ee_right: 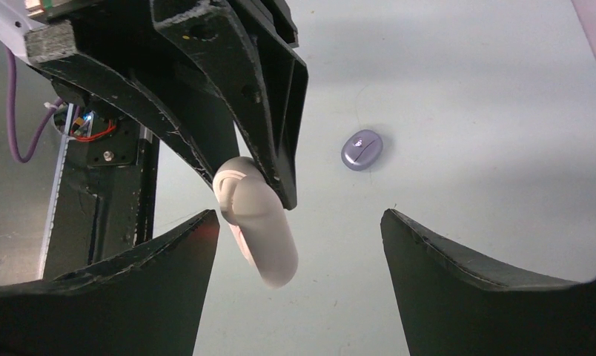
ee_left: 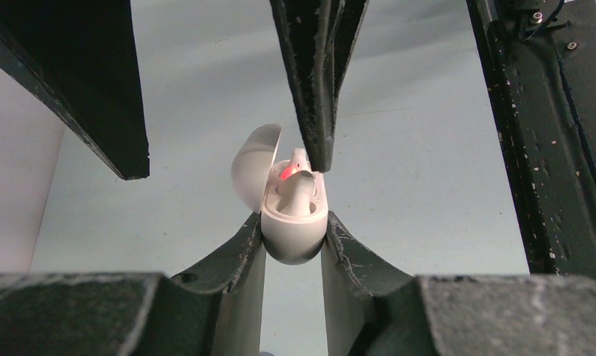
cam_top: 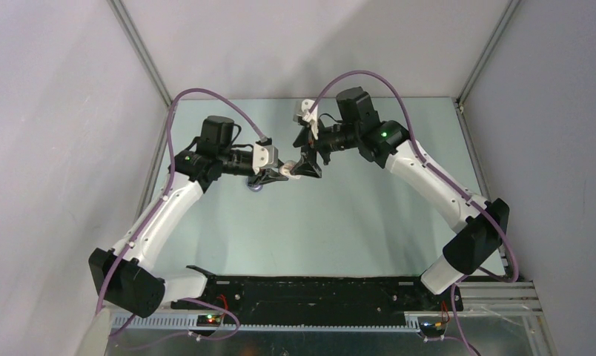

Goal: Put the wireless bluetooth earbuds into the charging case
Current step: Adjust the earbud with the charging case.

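Note:
My left gripper (ee_left: pixel 293 221) is shut on the white charging case (ee_left: pixel 295 241) and holds it above the table. The lid (ee_left: pixel 252 167) stands open to the left. One white earbud (ee_left: pixel 299 194) sits in the case, with a red light (ee_left: pixel 287 173) behind it. I cannot make out the other earbud. My right gripper (ee_right: pixel 301 215) is open and empty. One of its fingers (ee_left: pixel 313 81) has its tip at the case's open rim. In the top view the two grippers, left (cam_top: pixel 276 174) and right (cam_top: pixel 308 165), meet at the case (cam_top: pixel 287 170).
A small lilac oval piece (ee_right: pixel 362 150) lies on the table beyond the case, also showing in the top view (cam_top: pixel 256 188) under my left gripper. The black base rail (cam_top: pixel 317 289) runs along the near edge. Grey walls close in the table on three sides.

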You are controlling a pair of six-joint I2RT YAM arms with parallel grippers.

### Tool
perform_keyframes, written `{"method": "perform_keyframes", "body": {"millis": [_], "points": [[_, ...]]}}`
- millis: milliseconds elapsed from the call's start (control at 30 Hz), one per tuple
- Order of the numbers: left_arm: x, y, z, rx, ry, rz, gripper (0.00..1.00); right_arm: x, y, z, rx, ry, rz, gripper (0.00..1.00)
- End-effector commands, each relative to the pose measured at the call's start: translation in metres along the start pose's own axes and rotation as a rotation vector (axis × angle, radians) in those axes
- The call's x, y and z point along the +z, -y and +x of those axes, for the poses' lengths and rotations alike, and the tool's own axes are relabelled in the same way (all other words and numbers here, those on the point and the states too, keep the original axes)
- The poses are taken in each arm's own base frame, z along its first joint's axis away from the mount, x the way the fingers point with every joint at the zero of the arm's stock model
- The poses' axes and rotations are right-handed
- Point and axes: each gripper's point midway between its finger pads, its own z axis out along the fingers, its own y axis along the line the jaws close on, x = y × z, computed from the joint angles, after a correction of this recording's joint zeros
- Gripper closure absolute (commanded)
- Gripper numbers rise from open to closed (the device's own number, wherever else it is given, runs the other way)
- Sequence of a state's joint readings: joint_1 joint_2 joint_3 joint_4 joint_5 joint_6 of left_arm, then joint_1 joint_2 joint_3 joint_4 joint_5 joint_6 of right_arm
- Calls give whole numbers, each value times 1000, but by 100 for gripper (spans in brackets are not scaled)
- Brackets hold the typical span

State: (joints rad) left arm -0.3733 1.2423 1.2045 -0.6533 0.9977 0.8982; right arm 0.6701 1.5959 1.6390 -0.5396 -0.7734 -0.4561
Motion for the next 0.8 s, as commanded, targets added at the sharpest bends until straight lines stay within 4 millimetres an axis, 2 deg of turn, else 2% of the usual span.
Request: {"method": "perform_keyframes", "body": {"millis": [0, 100, 333, 533, 767], "points": [[-4, -2, -17, 65, 31, -16, 100, -1, 14, -20, -34, 40, 56, 16], [-4, -2, -17, 64, 29, -14, 100, -1, 15, -20, -35, 39, 58, 17], [-3, -2, -16, 53, 29, -14, 100, -1, 0, -20, -54, 45, -15, 14], [-3, -2, -15, 50, 28, -15, 100, 1, -5, -19, -56, 44, -46, 14], [-3, -1, -15, 49, 31, -18, 100, 5, -1, -18, -46, 37, -20, 15]]}}
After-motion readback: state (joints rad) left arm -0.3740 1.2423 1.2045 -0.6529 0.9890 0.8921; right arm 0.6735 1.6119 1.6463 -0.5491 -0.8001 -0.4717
